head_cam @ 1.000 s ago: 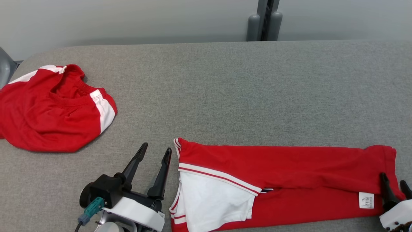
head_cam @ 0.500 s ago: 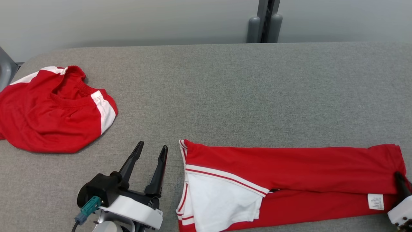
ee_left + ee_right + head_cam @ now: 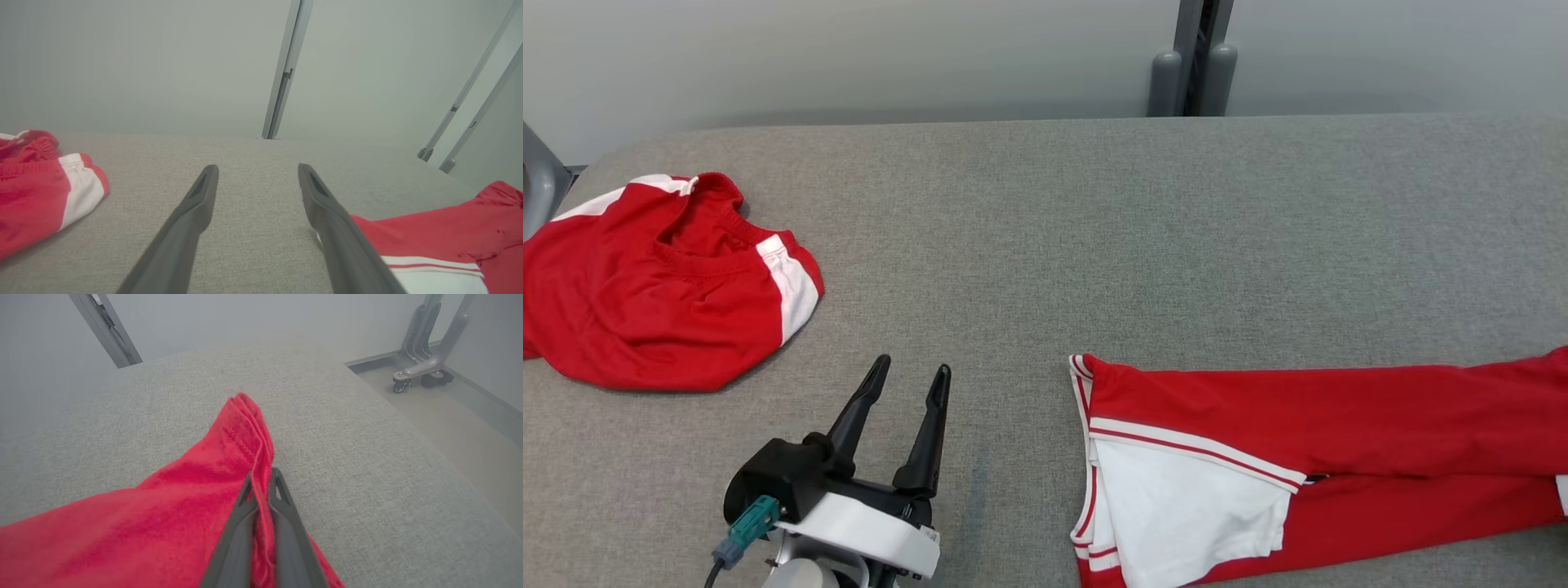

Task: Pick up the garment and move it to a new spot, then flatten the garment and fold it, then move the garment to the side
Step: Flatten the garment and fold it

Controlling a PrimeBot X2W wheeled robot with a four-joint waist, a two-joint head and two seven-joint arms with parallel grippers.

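Right gripper (image 3: 261, 478) clamps the folded red garment (image 3: 1339, 412) at its stitched hem. Left gripper (image 3: 913, 365): spread wide, empty, over coarse grey table (image 3: 1094, 229).

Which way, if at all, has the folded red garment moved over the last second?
Yes. The folded garment slid right, away from the crumpled shirt, which stayed put.

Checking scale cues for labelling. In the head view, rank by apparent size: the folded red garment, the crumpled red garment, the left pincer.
Largest: folded red garment, cropped at the right edge.
Next: crumpled red garment.
Smallest: left pincer, despite being nearest the camera.
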